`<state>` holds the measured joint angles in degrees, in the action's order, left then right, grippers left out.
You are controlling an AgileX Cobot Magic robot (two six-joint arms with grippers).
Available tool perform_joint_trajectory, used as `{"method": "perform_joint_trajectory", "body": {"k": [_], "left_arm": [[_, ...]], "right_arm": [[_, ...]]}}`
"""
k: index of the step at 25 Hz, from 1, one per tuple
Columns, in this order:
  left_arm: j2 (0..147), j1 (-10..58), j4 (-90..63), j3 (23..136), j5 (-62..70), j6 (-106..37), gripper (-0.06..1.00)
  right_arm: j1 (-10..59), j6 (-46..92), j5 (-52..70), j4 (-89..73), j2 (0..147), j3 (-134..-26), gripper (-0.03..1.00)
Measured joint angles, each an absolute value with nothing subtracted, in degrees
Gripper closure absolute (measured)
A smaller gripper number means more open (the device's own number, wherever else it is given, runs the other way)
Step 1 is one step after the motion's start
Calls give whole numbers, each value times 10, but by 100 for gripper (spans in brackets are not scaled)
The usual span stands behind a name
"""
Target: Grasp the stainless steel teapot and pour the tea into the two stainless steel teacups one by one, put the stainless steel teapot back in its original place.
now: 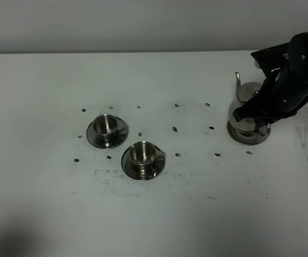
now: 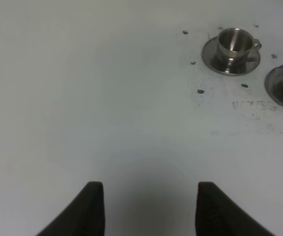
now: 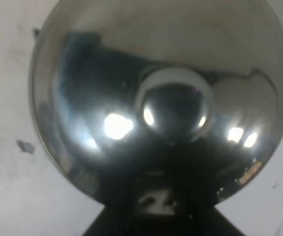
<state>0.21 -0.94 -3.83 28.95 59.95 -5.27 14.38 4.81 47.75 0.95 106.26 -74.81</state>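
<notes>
Exterior high view: the teapot (image 1: 243, 96) stands upright on its flat round coaster (image 1: 247, 141), toward the right arm's side of the white counter (image 1: 46, 203). Its thin spout points up at the far side. The right arm hangs over the teapot from the far right, and the right fingers (image 1: 248, 113) are pressed in against the teapot's body on the handle side. The handle itself is hidden under the black arm, so I cannot see exactly where they pinch.

The right wrist view is filled by the teapot's domed lid (image 3: 131, 59) and its round knob (image 3: 173, 105), seen from close above.

Both cups sit well apart from the teapot, off toward the left arm's side, each upright on its own saucer. One cup (image 1: 106, 124) is farther from the teapot, and the other cup (image 1: 141, 152) is closer to it and nearer the front edge. Their saucers nearly meet. Small dark specks (image 1: 174, 128) dot the counter between the cups and the teapot.

In the left wrist view, the left fingers (image 2: 89, 209) are spread apart over bare counter, holding nothing, far from the teapot.
</notes>
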Motion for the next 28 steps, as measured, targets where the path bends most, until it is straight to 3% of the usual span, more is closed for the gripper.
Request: {"method": "perform_joint_trajectory", "body": {"k": [10,28], "left_arm": [[2,-9,-38,289,599,-53,53],[2,-9,-38,289,599,-53,53]], "right_arm": [[167,122,507,0,1023,-775,76],[229,471,592,-28,1139,-1018,76]]}}
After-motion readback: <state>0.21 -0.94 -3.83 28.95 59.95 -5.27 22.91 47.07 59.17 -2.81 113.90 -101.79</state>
